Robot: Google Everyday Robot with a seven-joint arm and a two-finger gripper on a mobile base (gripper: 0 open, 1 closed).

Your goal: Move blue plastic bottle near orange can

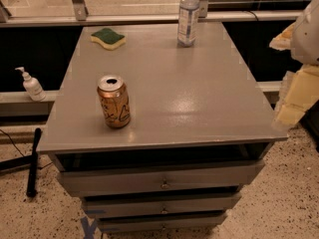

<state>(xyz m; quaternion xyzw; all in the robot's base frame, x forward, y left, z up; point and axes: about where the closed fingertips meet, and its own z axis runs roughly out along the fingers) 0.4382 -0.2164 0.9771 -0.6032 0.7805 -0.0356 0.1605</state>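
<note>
So, bottle (188, 16): standing upright at the top of the frame, a bit right of centre, at the far edge of the grey cabinet top (199, 93); white cap up, long axis straight up and down
can (113, 101): also upright, left of centre, closer to the front edge of the same top, well apart from the bottle
gripper (295, 94): poking in at the right edge of the frame around mid-height, just beside the right edge of the top and not over it; honestly can't tell how far open it is, but the bottle stands free and well apart from it, so it isn't holding that
which way to go: from the gripper the bottle sits up and to the left in the frame, so my guess is a diagonal reach toward the upper middle, coming at the bottle from its right side
after that: the carry would run down and left across the frame toward the can
other stuff: sponge (108, 38) in the upper left of the top, pump bottle (31, 83) at the far left, off the cabinet
watch out: tall skinny bottle, probably tips easily if bumped up high
</note>
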